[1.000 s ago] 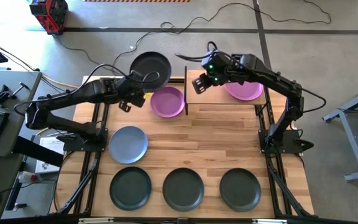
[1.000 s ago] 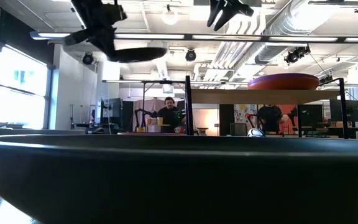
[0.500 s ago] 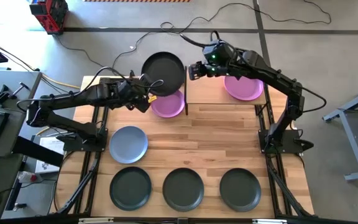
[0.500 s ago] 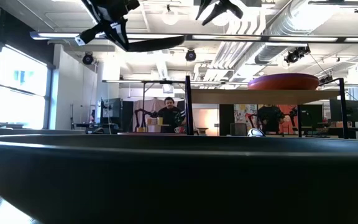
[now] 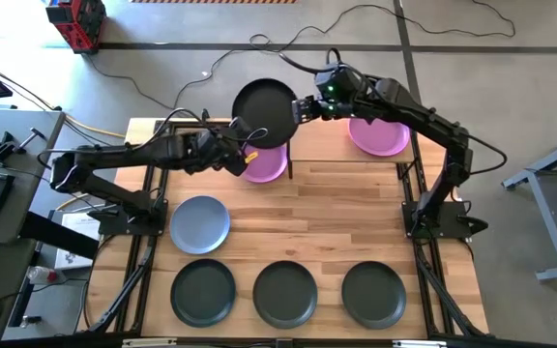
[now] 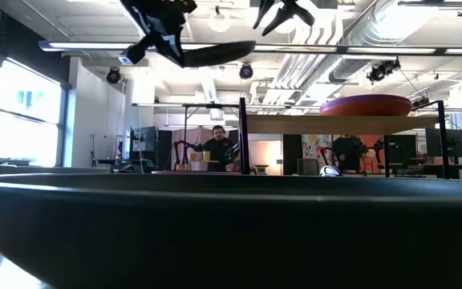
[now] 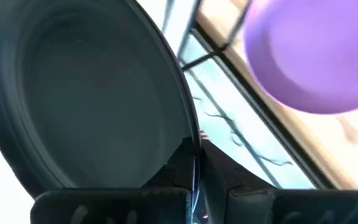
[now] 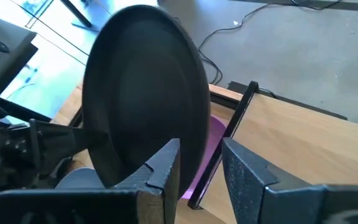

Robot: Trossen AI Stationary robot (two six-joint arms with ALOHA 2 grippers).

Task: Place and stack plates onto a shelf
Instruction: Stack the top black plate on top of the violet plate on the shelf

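**Dark plate meeting a second claw beside the shelf**

Black and round, the shallow dark plate (image 5: 265, 112) is hanging in the air just off the shelf's open end, on the side away from the purple plate on the shelf (image 5: 379, 135). The left gripper (image 5: 237, 141) is clenching that dark plate by its rim, on the edge farthest from the shelf (image 5: 329, 147), a small light-wood board framed in thin black rods. From the low view the plate is riding well above the board's level, tilted a little.

The right gripper (image 5: 301, 109) is reaching in from over the shelf, fingers spread and grasping nothing, with the plate's near rim sitting right at the gap between them; I cannot tell whether they are touching it. So the plate is lying between the two claws, the left holding one edge and the right lined up on the opposite edge. By my reckoning a handover is coming, and it turns on that rim sliding squarely between the right fingers.

Below the carried plate, a second purple plate (image 5: 268, 164) is resting on the plank tabletop just beside the shelf.
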